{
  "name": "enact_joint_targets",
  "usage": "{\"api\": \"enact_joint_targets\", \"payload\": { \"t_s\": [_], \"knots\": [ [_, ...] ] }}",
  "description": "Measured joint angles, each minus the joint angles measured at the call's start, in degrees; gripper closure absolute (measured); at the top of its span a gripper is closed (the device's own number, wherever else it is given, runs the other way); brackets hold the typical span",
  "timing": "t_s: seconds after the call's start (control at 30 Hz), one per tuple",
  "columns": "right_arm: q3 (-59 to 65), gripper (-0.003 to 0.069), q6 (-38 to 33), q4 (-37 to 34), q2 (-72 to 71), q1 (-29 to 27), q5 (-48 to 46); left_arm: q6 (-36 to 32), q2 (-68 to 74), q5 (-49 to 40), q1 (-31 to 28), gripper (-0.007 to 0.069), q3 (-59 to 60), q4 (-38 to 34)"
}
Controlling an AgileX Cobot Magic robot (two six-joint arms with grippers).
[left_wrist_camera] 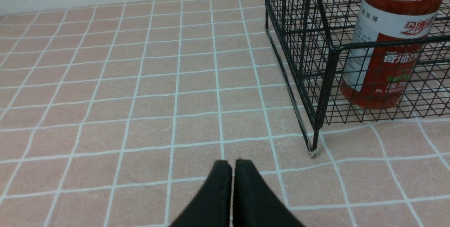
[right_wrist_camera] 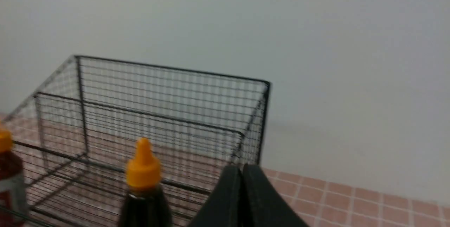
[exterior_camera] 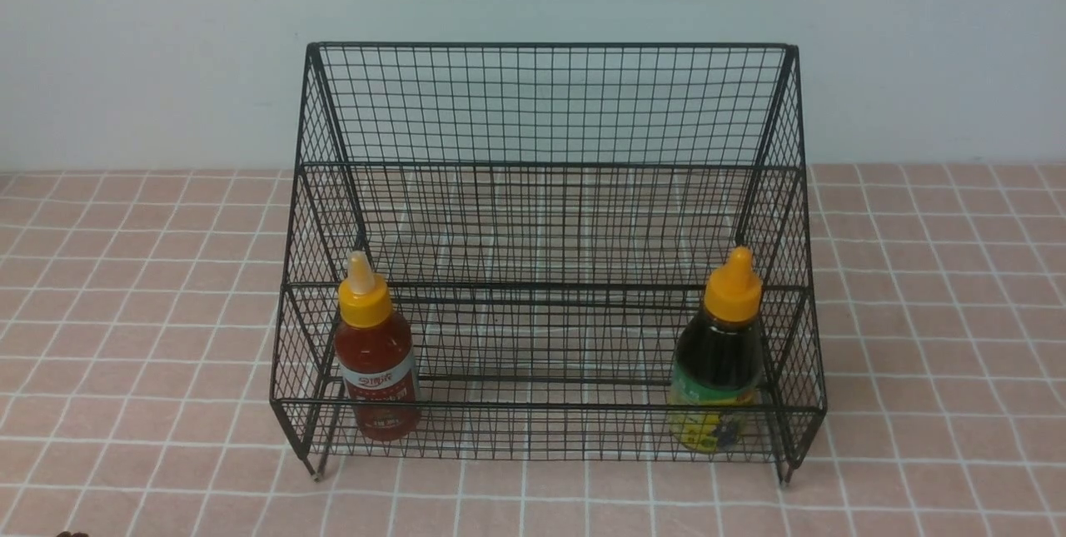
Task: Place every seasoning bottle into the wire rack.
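With our left claw and right claw both closed and gripping nothing, we judge the job complete: ahead of the left one the red bottle, and ahead of the right one the dark bottle, stand in the rack, with nothing apparently left.

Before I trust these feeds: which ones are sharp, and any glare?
Right wrist view: soft all over, the dark bottle and wire rack blurred; left wrist view: crisp rack mesh, bright glare on the red bottle's shoulder; front view: fairly sharp.
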State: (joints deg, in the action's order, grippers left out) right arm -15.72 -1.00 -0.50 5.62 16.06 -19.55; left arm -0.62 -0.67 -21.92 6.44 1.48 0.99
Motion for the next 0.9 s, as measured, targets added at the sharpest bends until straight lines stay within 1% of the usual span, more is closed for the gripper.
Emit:
{"api": "enact_joint_targets", "payload": {
  "t_s": [0.03,0.07,0.13,0.23,0.3,0.53,0.9],
  "knots": [
    [2.0,0.0673,0.0,1.4,-0.4,-3.1,0.1,0.0,0.0,0.0,0.0,0.0631,0.0,0.0],
    [2.6,0.0673,0.0,1.6,-0.5,-3.5,0.2,0.0,0.0,0.0,0.0,0.0631,0.0,0.0],
    [6.6,0.0673,-0.1,4.1,-1.1,-8.8,0.2,0.0,0.0,0.0,0.0,0.0631,0.0,-0.1],
    [11.6,0.0673,0.2,5.1,-2.5,-13.7,0.1,0.0,0.0,0.0,0.0,0.0631,0.0,-0.1],
    [15.4,0.0673,0.5,5.0,-4.7,-15.6,0.0,0.0,0.0,0.0,0.0,0.0631,0.0,-0.1],
    [17.1,0.0673,1.0,3.4,-6.3,-16.1,-1.3,0.0,0.0,0.0,0.0,0.0631,0.0,-0.1],
    [17.0,0.0673,1.0,3.2,-6.3,-16.1,-1.3,0.0,0.0,0.0,0.0,0.0631,0.0,-0.1]
  ]
}}
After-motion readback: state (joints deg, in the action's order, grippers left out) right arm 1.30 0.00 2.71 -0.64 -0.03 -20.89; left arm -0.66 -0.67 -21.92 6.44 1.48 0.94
